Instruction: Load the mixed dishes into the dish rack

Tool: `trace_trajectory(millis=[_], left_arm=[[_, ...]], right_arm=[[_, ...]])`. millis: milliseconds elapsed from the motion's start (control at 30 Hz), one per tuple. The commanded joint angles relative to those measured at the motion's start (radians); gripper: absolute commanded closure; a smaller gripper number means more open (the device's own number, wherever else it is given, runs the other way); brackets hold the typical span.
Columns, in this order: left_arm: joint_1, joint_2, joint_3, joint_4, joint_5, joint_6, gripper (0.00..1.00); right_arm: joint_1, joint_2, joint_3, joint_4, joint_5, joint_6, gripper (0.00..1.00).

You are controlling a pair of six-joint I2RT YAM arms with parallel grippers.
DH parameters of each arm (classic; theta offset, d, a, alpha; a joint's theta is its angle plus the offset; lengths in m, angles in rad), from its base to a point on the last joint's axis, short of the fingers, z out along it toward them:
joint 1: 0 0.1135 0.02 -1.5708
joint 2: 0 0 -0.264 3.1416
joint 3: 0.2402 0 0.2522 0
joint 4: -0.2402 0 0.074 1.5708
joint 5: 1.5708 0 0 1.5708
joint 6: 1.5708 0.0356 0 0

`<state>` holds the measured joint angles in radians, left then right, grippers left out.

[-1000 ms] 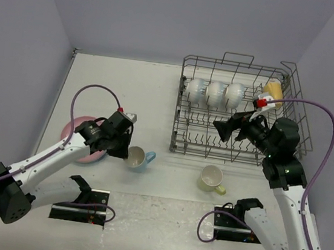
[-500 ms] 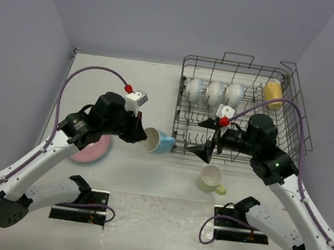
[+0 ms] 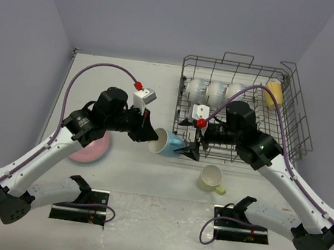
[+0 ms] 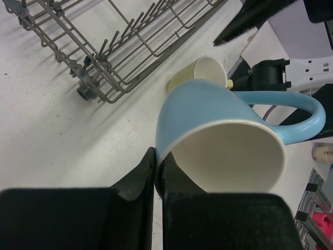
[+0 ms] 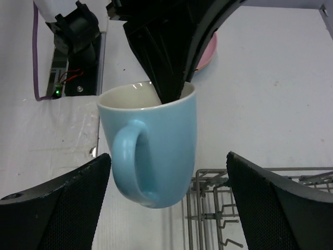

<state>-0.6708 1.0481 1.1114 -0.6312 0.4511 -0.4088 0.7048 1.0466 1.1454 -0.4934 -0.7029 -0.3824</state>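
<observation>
We start at the left gripper (image 4: 155,156), which is clenched on the lip of the light blue mug (image 4: 208,120): one finger sits inside the cup, the other presses the outer wall, and the mug hangs in the air on its side with the handle turned away from that wrist. It is clear of the table (image 3: 129,84), just in front of the near left corner of the dish rack (image 4: 86,91).

The right gripper (image 5: 167,156) has its jaws spread wide, one to each side of the mug body, and neither looks to be touching it. We read this as a hand-over about to happen.

Further out, the pale yellow-green mug (image 3: 212,177) stands on the table below and to the right. The pink plate (image 3: 91,149) lies under the left arm. Three white bowls (image 3: 214,89) and the yellow mug (image 3: 273,92) are already in the rack.

Our worries from here:
- The pinch on the rim is thin, so a nudge from a closing right finger could twist the mug out of it.
- The handle faces the right wrist, and a finger landing on it instead of the wall would give a crooked, slippery hold.
- If the left jaws let go before the right ones are firm, the mug could drop onto the table or the green mug beneath.
- The two wrists are close together, so a small misjudgement could knock finger against finger
</observation>
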Motion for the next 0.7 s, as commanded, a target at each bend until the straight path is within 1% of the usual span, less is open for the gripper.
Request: trace_trajectory(millis=[0, 33, 67, 100, 133, 233, 267, 433, 467, 500, 533, 567, 600, 633, 667], left_arm=[[-0.004, 0.004, 0.070, 0.120, 0.041, -0.050, 1.00], [-0.004, 0.004, 0.071, 0.123, 0.043, -0.056, 1.00], [-0.004, 0.004, 0.073, 0.131, 0.041, -0.061, 1.00], [-0.003, 0.000, 0.073, 0.136, 0.040, -0.067, 1.00], [-0.004, -0.003, 0.070, 0.139, 0.035, -0.070, 1.00], [-0.004, -0.013, 0.061, 0.154, 0.028, -0.081, 1.00], [-0.003, -0.016, 0.057, 0.165, 0.026, -0.084, 1.00], [-0.003, -0.017, 0.042, 0.179, -0.020, -0.097, 1.00], [-0.003, -0.016, 0.042, 0.188, -0.031, -0.104, 0.89], [-0.003, -0.010, 0.042, 0.194, -0.063, -0.114, 0.77], [-0.003, -0.010, 0.042, 0.202, -0.074, -0.117, 0.43], [-0.003, -0.008, 0.041, 0.226, -0.083, -0.119, 0.17], [-0.003, -0.007, 0.041, 0.238, -0.101, -0.127, 0.02], [-0.003, -0.005, 0.044, 0.267, -0.112, -0.128, 0.00], [-0.003, -0.005, 0.048, 0.278, -0.126, -0.128, 0.00]], right_arm=[[0.024, 0.004, 0.042, -0.017, -0.030, -0.047, 0.09], [0.030, 0.003, 0.037, -0.013, -0.021, -0.029, 0.20], [0.030, 0.000, 0.034, 0.001, -0.012, -0.018, 0.28], [0.030, -0.003, 0.033, 0.006, 0.017, -0.007, 0.38], [0.030, -0.005, 0.028, 0.024, 0.034, 0.022, 0.60], [0.028, -0.010, 0.028, 0.039, 0.087, 0.066, 0.81], [0.028, -0.010, 0.030, 0.047, 0.109, 0.086, 1.00], [0.030, -0.036, 0.031, 0.116, 0.343, 0.224, 1.00], [0.030, -0.043, 0.025, 0.149, 0.438, 0.240, 1.00], [0.030, -0.049, 0.017, 0.167, 0.486, 0.252, 1.00], [0.028, -0.060, 0.016, 0.186, 0.532, 0.276, 1.00], [0.030, -0.063, 0.014, 0.202, 0.640, 0.295, 1.00], [0.030, -0.065, 0.022, 0.208, 0.699, 0.325, 1.00], [0.030, -0.057, 0.030, 0.197, 0.761, 0.329, 1.00], [0.030, -0.054, 0.036, 0.187, 0.846, 0.327, 1.00]])
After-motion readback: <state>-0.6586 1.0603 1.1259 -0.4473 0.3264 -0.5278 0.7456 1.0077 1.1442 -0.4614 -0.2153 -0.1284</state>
